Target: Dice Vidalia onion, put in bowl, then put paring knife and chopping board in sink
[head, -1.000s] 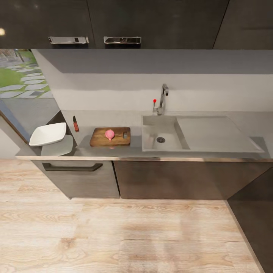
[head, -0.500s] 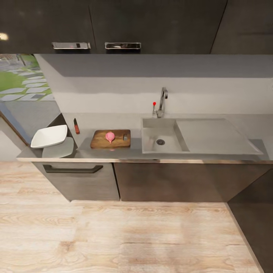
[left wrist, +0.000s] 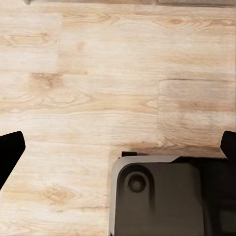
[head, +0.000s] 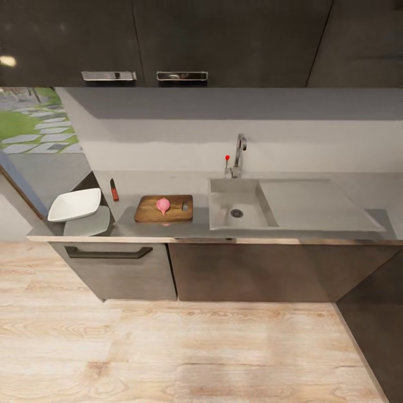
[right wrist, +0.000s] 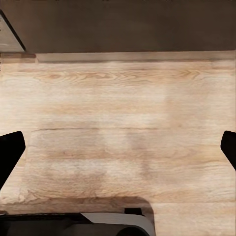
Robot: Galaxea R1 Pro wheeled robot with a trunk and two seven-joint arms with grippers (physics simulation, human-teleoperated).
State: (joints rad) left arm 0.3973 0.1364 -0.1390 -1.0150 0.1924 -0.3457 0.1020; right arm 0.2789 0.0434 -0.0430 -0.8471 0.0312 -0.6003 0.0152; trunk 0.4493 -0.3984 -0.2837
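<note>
Your view has pulled back and tilted up; nothing on the worktop (head: 313,232) moved. Onion (head: 163,205) sits on the chopping board (head: 149,210), frame centre-left. Left gripper (left wrist: 118,152) and right gripper (right wrist: 118,152) spread wide, empty, over floor.

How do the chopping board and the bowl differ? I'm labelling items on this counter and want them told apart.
The chopping board is dark brown wood and flat; the bowl is white with raised sides. The chopping board carries a pink onion; the bowl looks empty. The chopping board lies beside the sink; the bowl sits at the countertop's left end. Both rest on the countertop.
</note>
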